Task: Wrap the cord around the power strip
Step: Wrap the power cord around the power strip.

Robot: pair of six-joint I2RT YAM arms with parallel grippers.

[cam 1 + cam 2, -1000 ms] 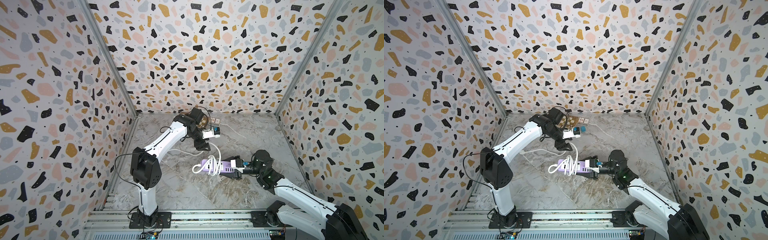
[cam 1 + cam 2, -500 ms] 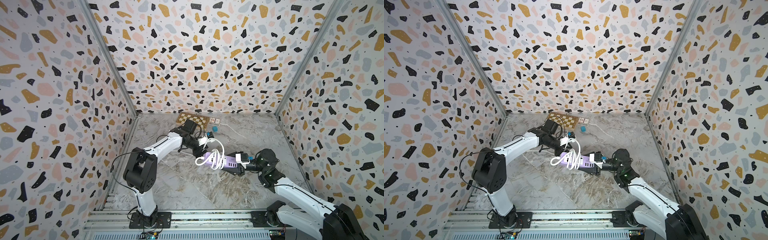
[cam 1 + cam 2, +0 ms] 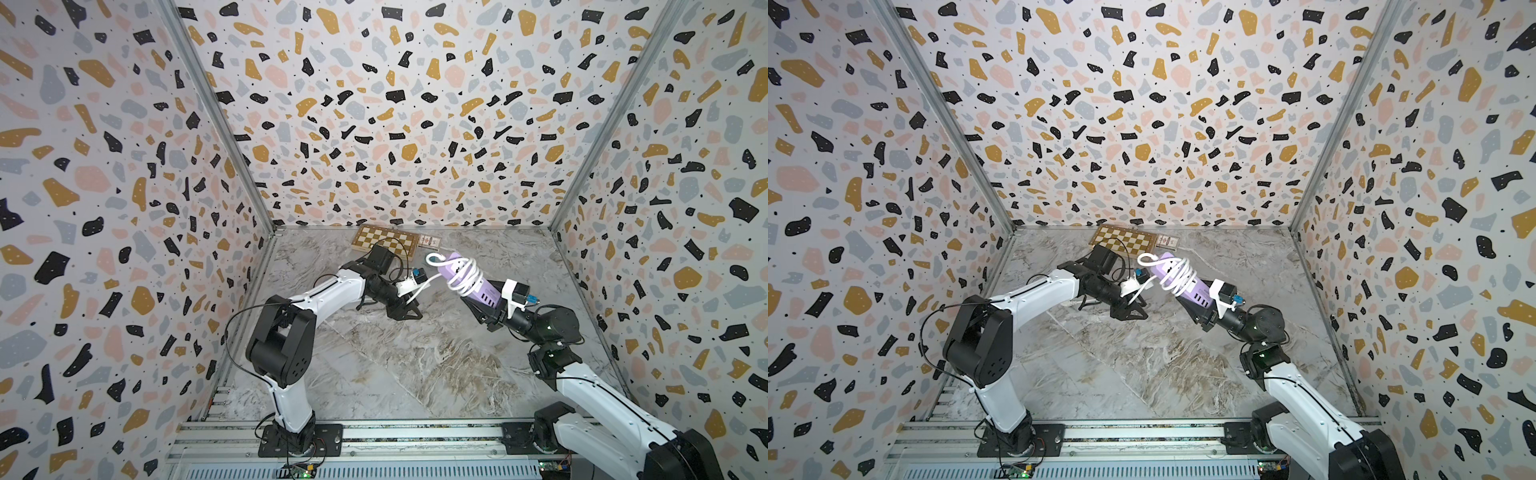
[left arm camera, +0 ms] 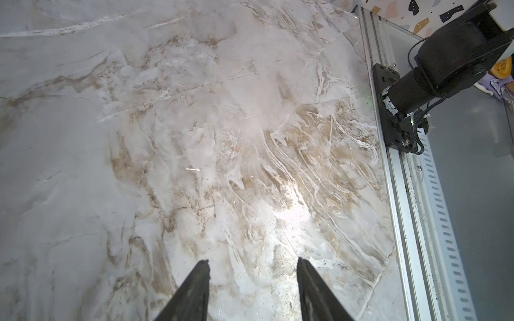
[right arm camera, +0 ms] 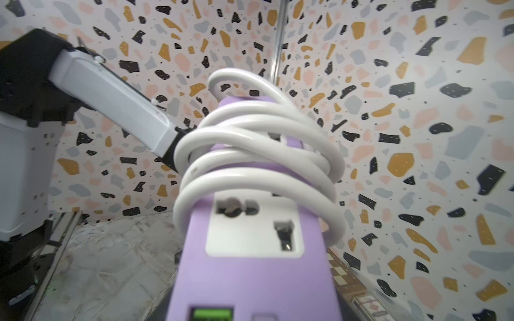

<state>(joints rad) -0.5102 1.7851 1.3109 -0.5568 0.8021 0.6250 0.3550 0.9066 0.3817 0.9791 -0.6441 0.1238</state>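
Holding power strip [image 3: 485, 292] by its near end: right gripper [image 3: 492, 308], jaws clamping lilac body. Strip hanging raised above back half of tabletop [image 3: 395, 365], tilted, far end pointing toward back edge. Several turns of cord [image 3: 467, 274] lying coiled around strip's far half. Loose stretch trailing from coils toward left gripper [image 3: 409, 314]. Hovering over tabletop middle, left gripper's jaws standing apart, nothing lying between fingers [image 4: 194, 291]. Sitting at back edge: chessboard [image 3: 386, 241].

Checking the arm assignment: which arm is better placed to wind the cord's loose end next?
Left. The left claw is open and empty, close to the loose tail of the cord; the right claw is busy holding the raised power strip.
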